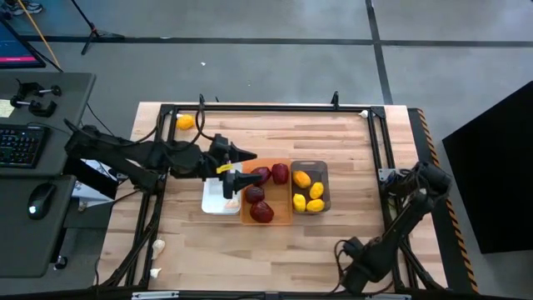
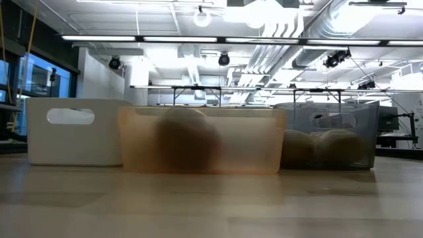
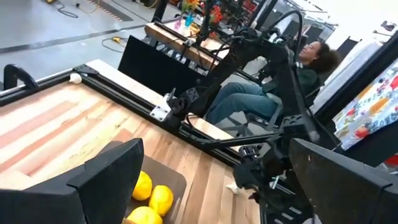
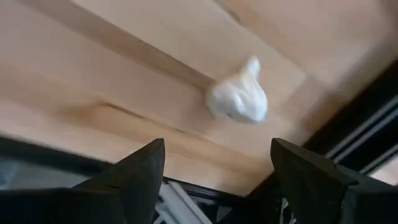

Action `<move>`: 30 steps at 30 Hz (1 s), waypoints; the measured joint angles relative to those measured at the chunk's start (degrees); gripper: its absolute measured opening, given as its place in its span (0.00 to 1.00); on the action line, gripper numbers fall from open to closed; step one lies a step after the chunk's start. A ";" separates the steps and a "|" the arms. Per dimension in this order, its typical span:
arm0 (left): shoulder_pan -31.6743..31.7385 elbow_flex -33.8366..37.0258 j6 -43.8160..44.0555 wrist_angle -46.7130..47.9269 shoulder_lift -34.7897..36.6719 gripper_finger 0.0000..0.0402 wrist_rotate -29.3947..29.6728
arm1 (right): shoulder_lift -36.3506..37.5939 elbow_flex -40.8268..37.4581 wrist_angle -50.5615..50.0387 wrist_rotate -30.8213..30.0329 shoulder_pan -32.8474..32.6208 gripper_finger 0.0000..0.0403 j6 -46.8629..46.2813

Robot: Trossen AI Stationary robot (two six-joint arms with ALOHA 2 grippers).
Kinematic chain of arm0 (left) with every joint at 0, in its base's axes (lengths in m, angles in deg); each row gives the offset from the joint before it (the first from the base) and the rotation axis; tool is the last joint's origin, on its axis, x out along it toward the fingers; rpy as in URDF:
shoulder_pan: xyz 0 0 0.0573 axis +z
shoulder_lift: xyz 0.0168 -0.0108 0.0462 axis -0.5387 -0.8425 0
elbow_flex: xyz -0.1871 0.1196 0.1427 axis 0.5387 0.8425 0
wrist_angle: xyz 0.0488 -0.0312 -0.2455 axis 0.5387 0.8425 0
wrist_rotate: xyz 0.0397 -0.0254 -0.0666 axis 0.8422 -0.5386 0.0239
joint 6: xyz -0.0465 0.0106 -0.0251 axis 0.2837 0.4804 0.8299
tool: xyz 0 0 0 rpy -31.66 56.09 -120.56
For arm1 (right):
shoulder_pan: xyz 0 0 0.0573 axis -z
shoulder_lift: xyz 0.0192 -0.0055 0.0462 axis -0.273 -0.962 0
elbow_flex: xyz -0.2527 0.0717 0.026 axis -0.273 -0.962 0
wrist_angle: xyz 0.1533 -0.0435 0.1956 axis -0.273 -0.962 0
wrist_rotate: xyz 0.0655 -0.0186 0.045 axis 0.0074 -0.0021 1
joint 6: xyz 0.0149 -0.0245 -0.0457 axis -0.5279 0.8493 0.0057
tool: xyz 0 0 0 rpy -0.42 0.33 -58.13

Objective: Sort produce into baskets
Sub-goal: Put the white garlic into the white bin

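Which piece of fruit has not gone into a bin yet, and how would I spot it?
Start at the wooden table and find the row of three bins in its middle: white bin, orange bin, grey bin. Look from there to the far left corner. A single yellow fruit lies there on the bare wood by the black frame, whereas the other yellow ones sit in the grey bin.

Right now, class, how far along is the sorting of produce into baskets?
Done: red fruits in the orange basket, lemons in the grey basket. In hand: the open left gripper hovers over the white basket. Left: a stray lemon and garlic bulbs on the table; the right gripper is moving, part open.
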 joint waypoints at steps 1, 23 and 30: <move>0.00 0.00 -0.38 -0.06 0.06 0.97 -0.30 | 0.00 -1.38 1.84 0.67 -0.47 0.70 -2.32; 0.00 0.00 -1.47 0.32 3.10 0.97 -1.69 | 1.53 -5.81 8.61 -0.92 -1.39 0.70 -10.26; 0.00 0.00 1.15 0.35 3.10 0.97 -5.82 | 6.54 -5.47 3.73 -4.37 -1.43 0.70 -12.77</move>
